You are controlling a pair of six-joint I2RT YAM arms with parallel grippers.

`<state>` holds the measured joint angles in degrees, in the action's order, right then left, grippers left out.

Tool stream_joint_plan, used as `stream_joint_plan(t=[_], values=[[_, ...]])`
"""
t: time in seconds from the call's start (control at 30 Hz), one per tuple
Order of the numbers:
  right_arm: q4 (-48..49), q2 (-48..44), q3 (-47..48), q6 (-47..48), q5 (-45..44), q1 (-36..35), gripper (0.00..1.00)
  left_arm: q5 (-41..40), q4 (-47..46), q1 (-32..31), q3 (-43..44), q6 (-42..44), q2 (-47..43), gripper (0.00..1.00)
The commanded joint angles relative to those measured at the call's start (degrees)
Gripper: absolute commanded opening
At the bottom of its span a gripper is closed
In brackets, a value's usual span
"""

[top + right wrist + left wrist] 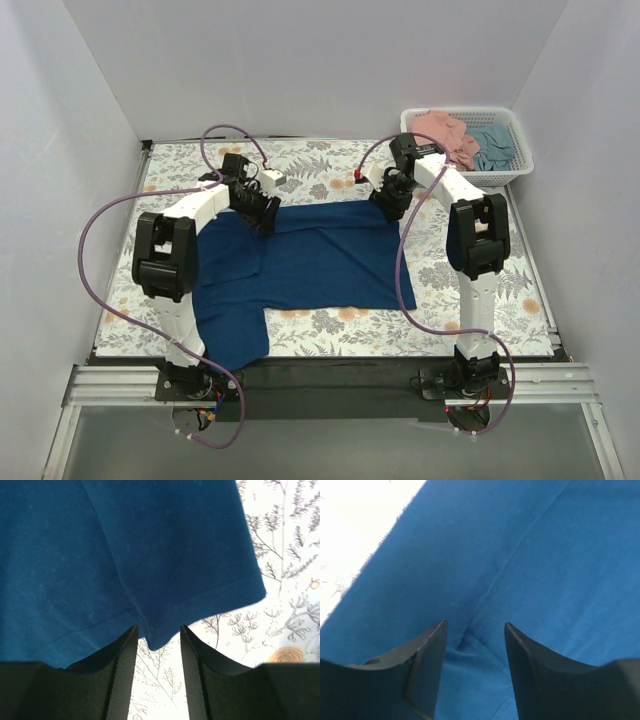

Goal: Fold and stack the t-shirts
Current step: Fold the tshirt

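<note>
The dark navy t-shirt lies spread on the floral table, one part hanging over the near edge at the left. My left gripper is down at its far left edge. In the left wrist view it stands open over the blue cloth, a stitched seam running between the fingers. My right gripper sits at the shirt's far right corner. There it is open, and a hemmed corner of the shirt reaches just between the tips, unpinched. A salmon pink t-shirt and a light teal t-shirt lie crumpled in the basket.
The white lattice basket stands at the far right corner of the table. The floral tabletop shows bare behind the shirt and to its right. White walls close in the left, back and right sides. Purple cables loop off both arms.
</note>
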<state>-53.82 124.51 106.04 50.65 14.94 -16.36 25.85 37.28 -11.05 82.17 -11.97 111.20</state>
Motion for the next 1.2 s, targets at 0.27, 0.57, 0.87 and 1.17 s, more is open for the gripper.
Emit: stream_joint_plan(t=[0.27,0.57,0.87,1.17], values=[[-0.7,3.5,-0.7,3.7,-2.4,-0.5,0.28,-7.0,-2.5,-2.4,-4.0,3.7,0.6,0.37],[-0.7,3.4,1.9,3.2,-3.5,-0.5,0.01,-9.8,-5.4,-2.3,-5.7,3.9,-1.6,0.0],[-0.8,-0.2,2.4,3.3,-3.0,-0.4,0.01,-9.1,-6.3,-1.1,-6.4,3.5,-7.7,0.0],[-0.8,-2.9,-2.3,5.2,-4.5,-0.3,0.01,-6.5,-3.1,-0.8,-7.6,5.8,-9.5,0.0]])
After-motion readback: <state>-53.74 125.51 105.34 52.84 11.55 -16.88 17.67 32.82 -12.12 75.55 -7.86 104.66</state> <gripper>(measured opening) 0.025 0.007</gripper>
